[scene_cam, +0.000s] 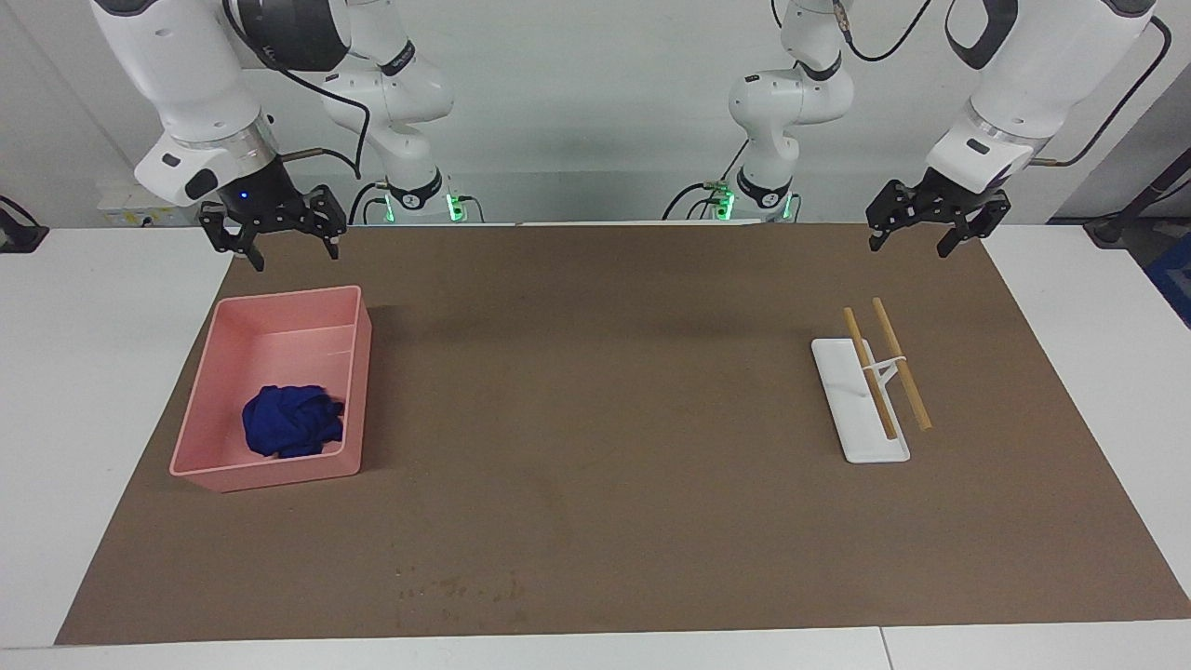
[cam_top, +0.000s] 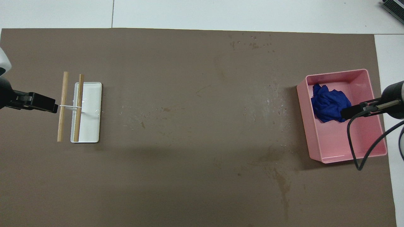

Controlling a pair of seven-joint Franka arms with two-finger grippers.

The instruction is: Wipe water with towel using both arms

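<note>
Now, operator, you have a brown, matte mat (scene_cam: 595, 447) covering most of the white table (scene_cam: 93, 372), its surface flecked with darker stains. Note the pink tray (scene_cam: 200, 414), a smooth, rigid rectangular box with raised walls, sitting toward the right arm's end of the mat. Inside it lies the towel (scene_cam: 291, 421), a deep-blue cloth bunched into a soft, wrinkled lump, in the part of the tray farther from the robots and against the wall that faces the mat's middle. The water (cam_top: 269, 101) shows as a few tiny pale glistening droplets on the mat just beside the tray, toward the mat's middle; you can make them out only in the overhead view.

Your right gripper (scene_cam: 277, 244) hangs in the air above the tray, black fingers spread wide and holding nothing. In the overhead view it (cam_top: 348, 112) overlaps the tray and the towel's edge, but the facing view shows it well above them. Your left gripper (scene_cam: 916, 242) waits over the mat at the left arm's end, fingers also spread wide, empty.

Toward that end rests a flat white rectangular dish (scene_cam: 856, 409) with two slim, straight wooden sticks (scene_cam: 886, 366) held up above it by a thin white support.
</note>
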